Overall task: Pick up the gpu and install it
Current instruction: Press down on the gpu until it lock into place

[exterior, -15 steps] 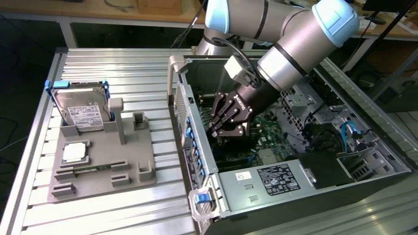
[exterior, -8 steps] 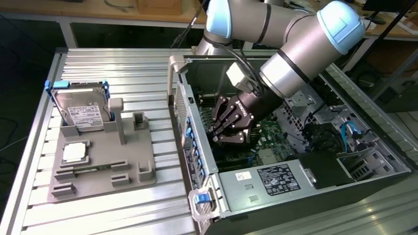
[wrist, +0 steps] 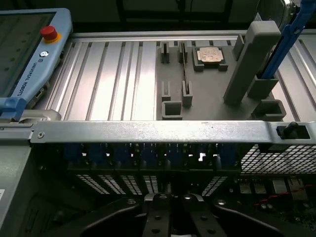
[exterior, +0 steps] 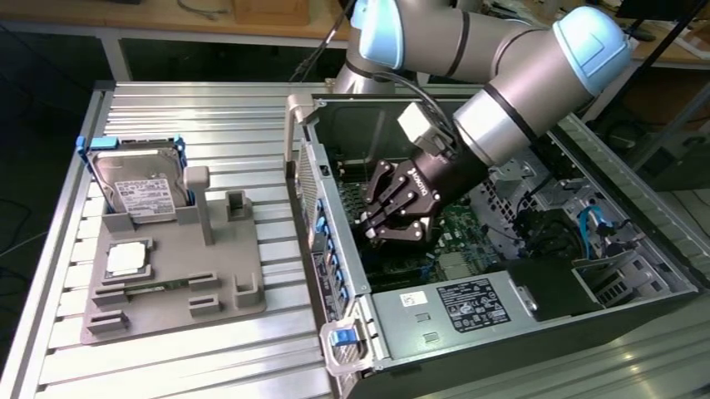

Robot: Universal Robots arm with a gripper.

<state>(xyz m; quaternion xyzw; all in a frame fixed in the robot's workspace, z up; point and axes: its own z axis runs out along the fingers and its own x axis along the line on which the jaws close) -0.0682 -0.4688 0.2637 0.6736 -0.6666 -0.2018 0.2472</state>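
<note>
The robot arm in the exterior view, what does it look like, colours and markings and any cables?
The arm has thick silvery-grey tube segments with pale blue caps at the joints. A black cable runs along it toward the wrist. The end effector is black, with linked metal fingers and small white lettering on its body.

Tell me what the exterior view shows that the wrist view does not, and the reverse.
Exterior view alone: the arm reaching into the open computer case, the gripper shut above the motherboard, and the power supply. Wrist view alone: the teach pendant with its red stop button. Both: the grey holder tray, the processor chip and the blue-framed hard drive.
</note>
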